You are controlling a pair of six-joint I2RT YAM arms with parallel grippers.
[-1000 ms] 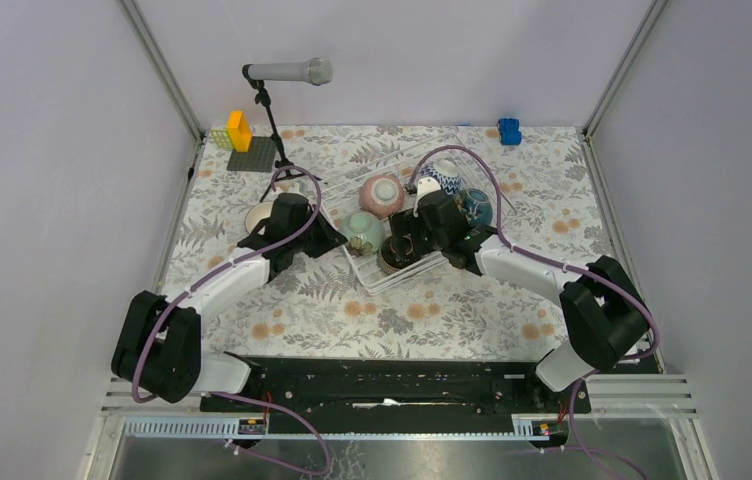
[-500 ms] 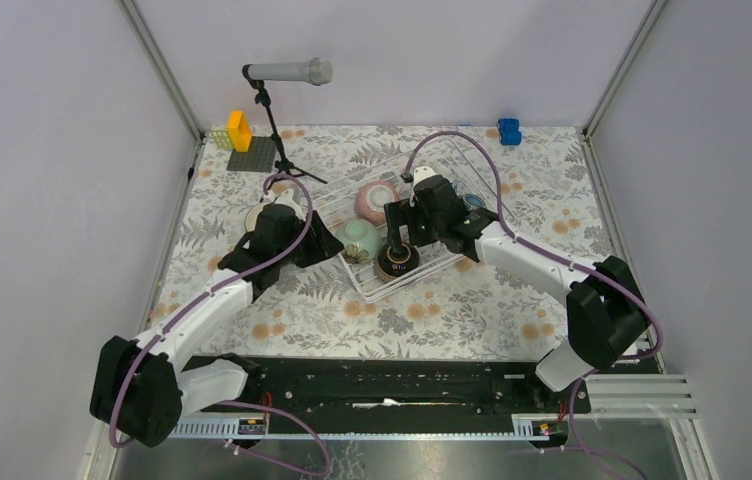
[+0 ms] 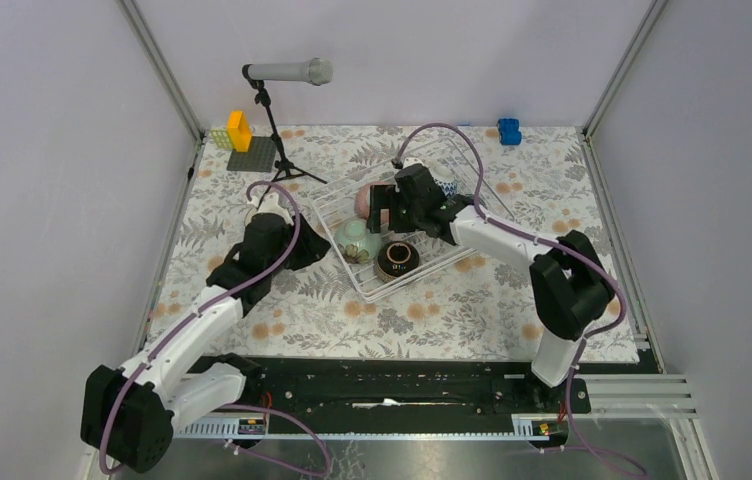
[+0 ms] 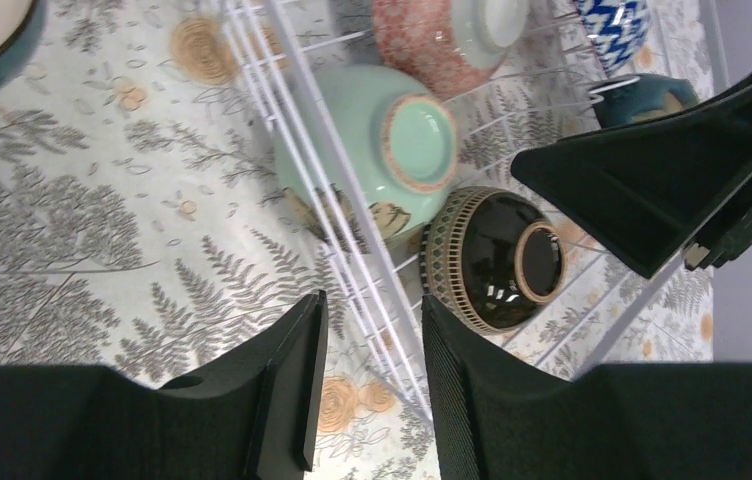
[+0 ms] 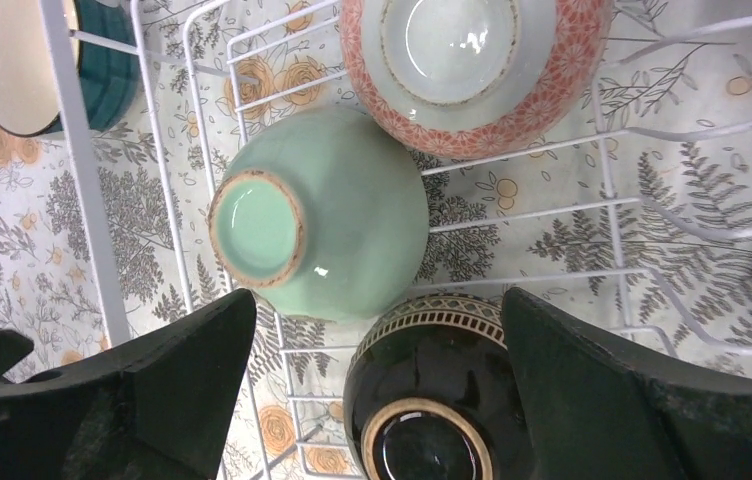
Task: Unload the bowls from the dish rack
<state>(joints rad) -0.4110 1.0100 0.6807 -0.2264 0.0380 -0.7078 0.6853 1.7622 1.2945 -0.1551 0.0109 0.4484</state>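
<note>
The white wire dish rack (image 3: 432,255) lies mid-table. In it sit a mint green bowl (image 5: 327,215), a dark brown bowl (image 5: 432,400) and a pink bowl (image 5: 477,60), all bottom-up or tilted. A blue-white zigzag bowl (image 4: 612,25) and a dark teal bowl (image 4: 652,95) stand further back. A teal bowl with a white inside (image 5: 42,60) sits on the cloth left of the rack. My right gripper (image 5: 377,300) hangs wide open over the mint and brown bowls, holding nothing. My left gripper (image 4: 367,385) is partly open above the rack's near-left edge, with only wire seen through its gap.
A microphone on a stand (image 3: 287,72) rises at the back left, its legs near the rack's corner. A grey baseplate with a yellow brick (image 3: 250,152) is beside it. A blue brick (image 3: 509,130) lies at the back right. Walls close in on both sides.
My left gripper opened partway, rose a little and drew back from the rack's left edge. My right gripper moved from over the brown bowl toward the back left.
</note>
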